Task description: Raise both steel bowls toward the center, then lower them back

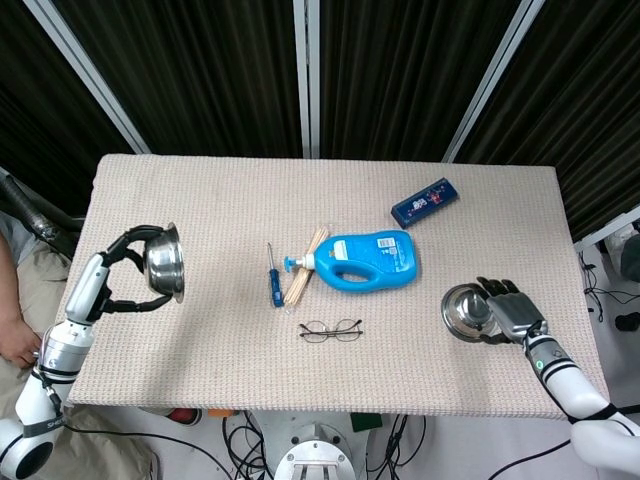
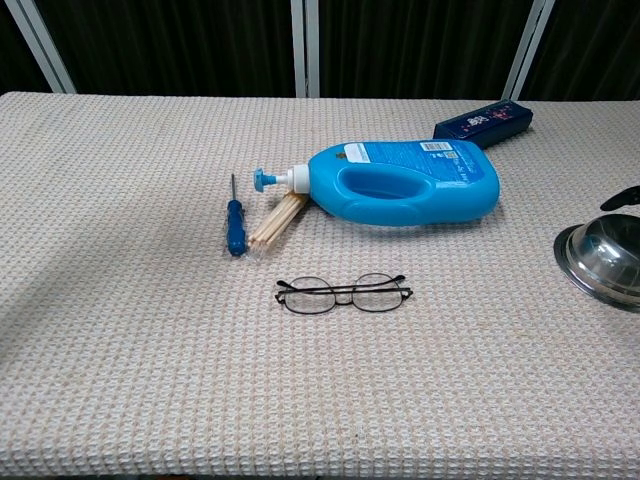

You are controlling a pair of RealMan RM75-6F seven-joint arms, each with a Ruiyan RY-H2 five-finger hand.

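In the head view my left hand grips a steel bowl at the table's left side, the bowl tipped on its side with its mouth toward the centre. My right hand holds the second steel bowl near the right front of the table, also tilted. The chest view catches only that right bowl at its right edge, close to the cloth, with a dark fingertip above it. My left hand lies outside the chest view.
A blue detergent bottle lies on its side mid-table, with a blue screwdriver and a bundle of wooden sticks to its left. Eyeglasses lie in front of it. A dark blue box sits at the back right.
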